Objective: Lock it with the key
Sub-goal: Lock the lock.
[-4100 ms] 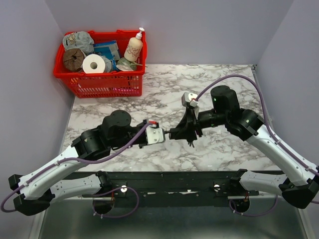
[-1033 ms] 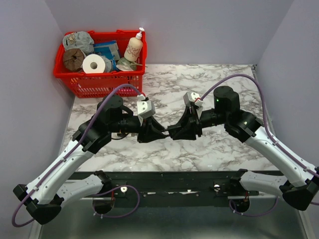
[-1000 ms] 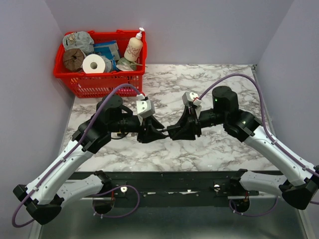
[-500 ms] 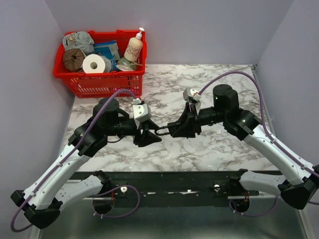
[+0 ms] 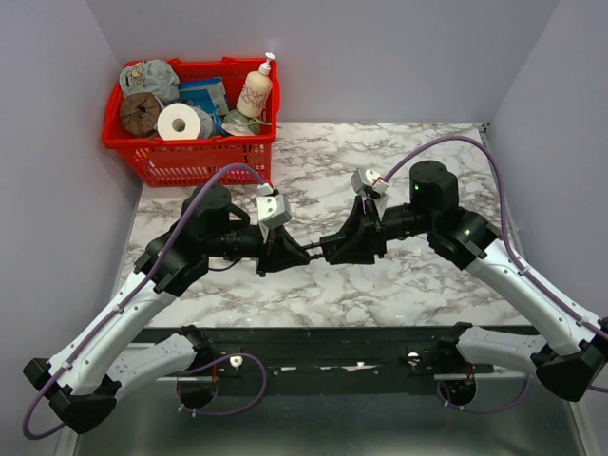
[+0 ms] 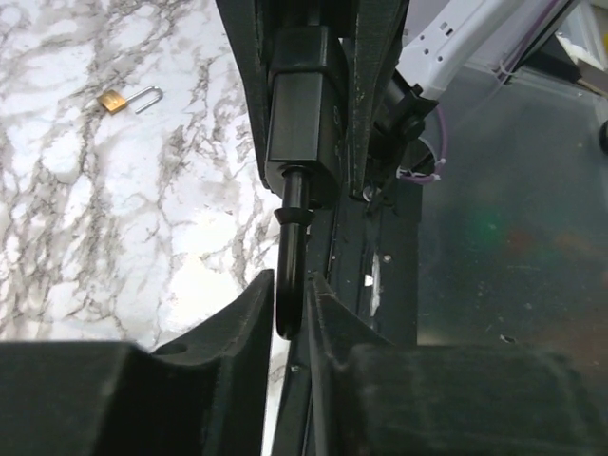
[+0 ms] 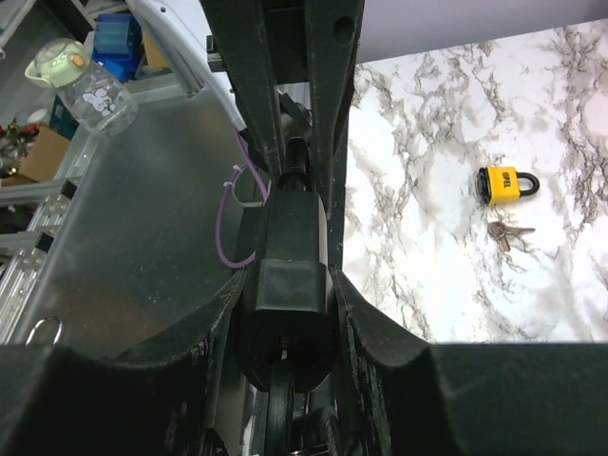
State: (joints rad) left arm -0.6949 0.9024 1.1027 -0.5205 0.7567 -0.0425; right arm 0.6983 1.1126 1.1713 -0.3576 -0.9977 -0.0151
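Inward: left claw (image 5: pixel 295 251), padlock (image 7: pixel 288 249), right claw (image 5: pixel 329 251)

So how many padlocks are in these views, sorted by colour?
black padlock: 1
brass padlock: 1
yellow padlock: 1
Total: 3

Lower end of black padlock (image 7: pixel 290 275) hidden between right fingers (image 7: pixel 328 95); keys (image 7: pixel 508 234) look like two.
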